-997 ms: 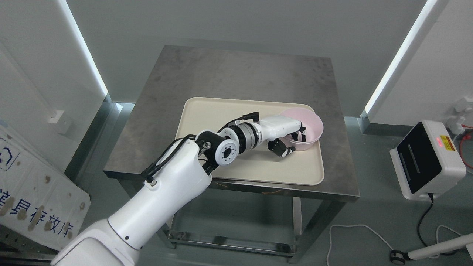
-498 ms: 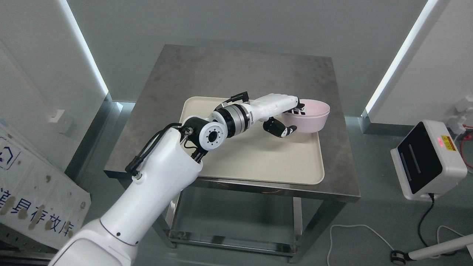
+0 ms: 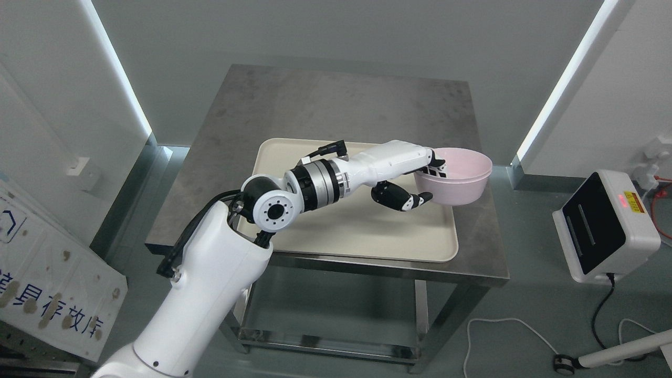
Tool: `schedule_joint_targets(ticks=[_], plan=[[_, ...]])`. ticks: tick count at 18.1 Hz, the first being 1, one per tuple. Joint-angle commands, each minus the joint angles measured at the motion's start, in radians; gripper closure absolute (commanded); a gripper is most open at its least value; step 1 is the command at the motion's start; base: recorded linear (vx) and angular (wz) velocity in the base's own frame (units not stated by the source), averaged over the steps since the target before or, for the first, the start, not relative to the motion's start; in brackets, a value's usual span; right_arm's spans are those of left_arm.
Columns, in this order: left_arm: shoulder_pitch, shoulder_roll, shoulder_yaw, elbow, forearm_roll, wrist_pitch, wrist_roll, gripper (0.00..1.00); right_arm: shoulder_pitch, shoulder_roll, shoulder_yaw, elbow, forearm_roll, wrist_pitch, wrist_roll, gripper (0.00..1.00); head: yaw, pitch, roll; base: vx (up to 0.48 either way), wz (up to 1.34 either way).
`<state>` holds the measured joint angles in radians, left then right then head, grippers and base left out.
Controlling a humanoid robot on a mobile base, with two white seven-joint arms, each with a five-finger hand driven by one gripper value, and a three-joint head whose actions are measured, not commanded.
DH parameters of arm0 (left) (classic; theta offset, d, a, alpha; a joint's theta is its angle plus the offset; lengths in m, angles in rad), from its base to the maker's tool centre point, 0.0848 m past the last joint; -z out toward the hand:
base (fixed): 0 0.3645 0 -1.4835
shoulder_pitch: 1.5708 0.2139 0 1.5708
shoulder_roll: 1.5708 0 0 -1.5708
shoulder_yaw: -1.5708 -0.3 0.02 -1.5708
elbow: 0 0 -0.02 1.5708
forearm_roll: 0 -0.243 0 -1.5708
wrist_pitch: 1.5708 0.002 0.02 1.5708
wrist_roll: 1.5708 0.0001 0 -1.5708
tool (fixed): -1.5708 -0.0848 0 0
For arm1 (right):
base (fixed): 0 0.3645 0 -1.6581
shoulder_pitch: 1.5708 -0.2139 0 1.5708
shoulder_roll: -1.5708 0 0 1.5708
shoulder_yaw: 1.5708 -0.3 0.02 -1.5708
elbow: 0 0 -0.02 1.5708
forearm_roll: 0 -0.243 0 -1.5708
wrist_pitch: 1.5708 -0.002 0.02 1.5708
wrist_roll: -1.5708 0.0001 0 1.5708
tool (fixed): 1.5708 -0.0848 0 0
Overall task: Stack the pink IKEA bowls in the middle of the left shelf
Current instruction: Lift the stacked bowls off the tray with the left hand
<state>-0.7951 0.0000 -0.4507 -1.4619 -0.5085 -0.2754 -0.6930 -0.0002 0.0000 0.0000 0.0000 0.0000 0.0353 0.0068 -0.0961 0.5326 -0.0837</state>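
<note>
Left hand (image 3: 415, 176) is stretched out to the right, palm down. Its fingers are hooked inside the pink bowl's (image 3: 462, 181) rim, thumb beneath, and the bowl is held above the cream tray (image 3: 362, 236) on the worktop (image 3: 315, 105).

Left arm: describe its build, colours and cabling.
The left arm has glossy white shells, a round white joint cap with a ring of small holes, a silver-and-black wrist collar and black cables along it. The left hand is white-backed with black finger segments.

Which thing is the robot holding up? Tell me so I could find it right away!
Look at the grey metal table in the middle, with the cream tray on it. Above the tray's right edge, the left hand grips a pink bowl by its rim. It is the only pink, round thing there.
</note>
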Motion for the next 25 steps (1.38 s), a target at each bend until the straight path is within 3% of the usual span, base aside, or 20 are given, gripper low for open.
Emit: schedule_joint_targets(ticks=[1, 3, 7, 16, 25], plan=[[0.151, 0.017, 0.256, -0.187, 0.004, -0.239, -0.04, 0.94, 0.003, -0.017, -0.011, -0.034, 0.0, 0.0, -0.001, 0.0, 0.0, 0.0, 0.0, 0.0, 0.0], [0.21, 0.017, 0.296, -0.187, 0.004, -0.351, -0.042, 0.94, 0.002, -0.017, -0.011, -0.034, 0.0, 0.0, -0.001, 0.0, 0.0, 0.0, 0.0, -0.013, -0.01], [0.281, 0.017, 0.378, -0.187, 0.017, -0.465, -0.04, 0.94, 0.002, -0.017, -0.011, -0.034, 0.0, 0.0, -0.001, 0.0, 0.0, 0.0, 0.0, -0.043, -0.02], [0.342, 0.018, 0.51, -0.187, 0.068, -0.51, -0.046, 0.93, 0.002, -0.017, -0.011, -0.034, 0.0, 0.0, -0.001, 0.0, 0.0, 0.0, 0.0, -0.062, -0.04], [0.401, 0.09, 0.578, -0.189, 0.091, -0.51, -0.045, 0.93, 0.002, -0.017, -0.011, -0.034, 0.0, 0.0, -0.001, 0.0, 0.0, 0.0, 0.0, -0.165, -0.04]])
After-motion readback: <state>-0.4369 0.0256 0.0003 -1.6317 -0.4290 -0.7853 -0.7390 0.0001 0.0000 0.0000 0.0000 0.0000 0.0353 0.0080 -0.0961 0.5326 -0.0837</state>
